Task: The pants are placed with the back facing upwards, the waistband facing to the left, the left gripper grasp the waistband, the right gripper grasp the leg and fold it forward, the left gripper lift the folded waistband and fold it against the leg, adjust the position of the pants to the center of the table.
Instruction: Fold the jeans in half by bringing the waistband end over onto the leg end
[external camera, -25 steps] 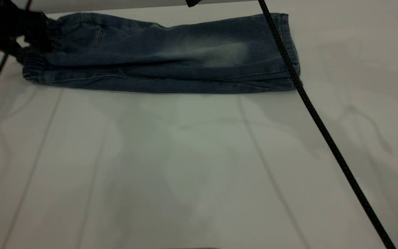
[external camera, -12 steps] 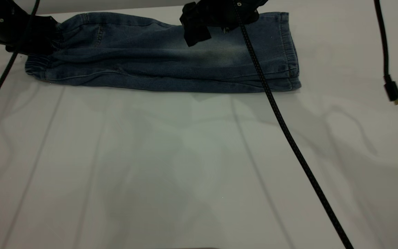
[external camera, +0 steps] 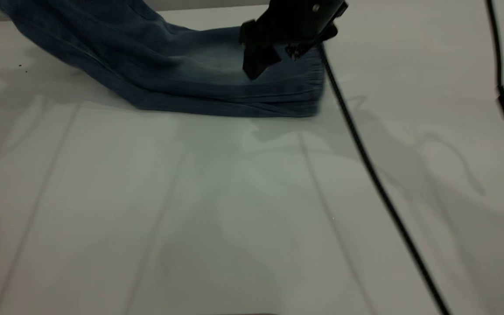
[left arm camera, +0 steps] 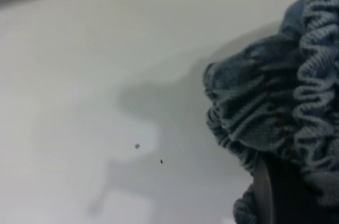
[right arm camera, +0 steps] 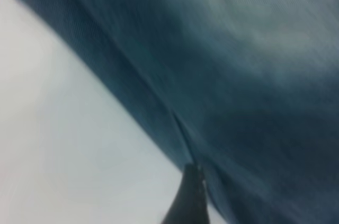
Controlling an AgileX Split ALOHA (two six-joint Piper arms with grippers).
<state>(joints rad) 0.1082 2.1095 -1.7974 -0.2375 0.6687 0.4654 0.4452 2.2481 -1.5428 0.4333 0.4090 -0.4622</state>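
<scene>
Presently the blue faded-denim pants (external camera: 199,74), soft and limp, drape from their ruched elastic waistband (left arm camera: 275,113), pinched in the left gripper (left arm camera: 288,197) off the white table (external camera: 190,197), while the black right gripper (external camera: 274,61), jaw state indeterminable, rests over the leg end; bunched elastic is judged the surest hold.

Right tool (external camera: 269,59): black, hangs low near the table's far edge, angled downward, finger tips pointing down toward the near-left. One dark finger (right arm camera: 188,203) shows in the right wrist view; the spacing of the fingers cannot be read. Left tool (left arm camera: 288,195): out of the exterior view; left wrist view shows one dark finger closed on gathered fabric.
</scene>
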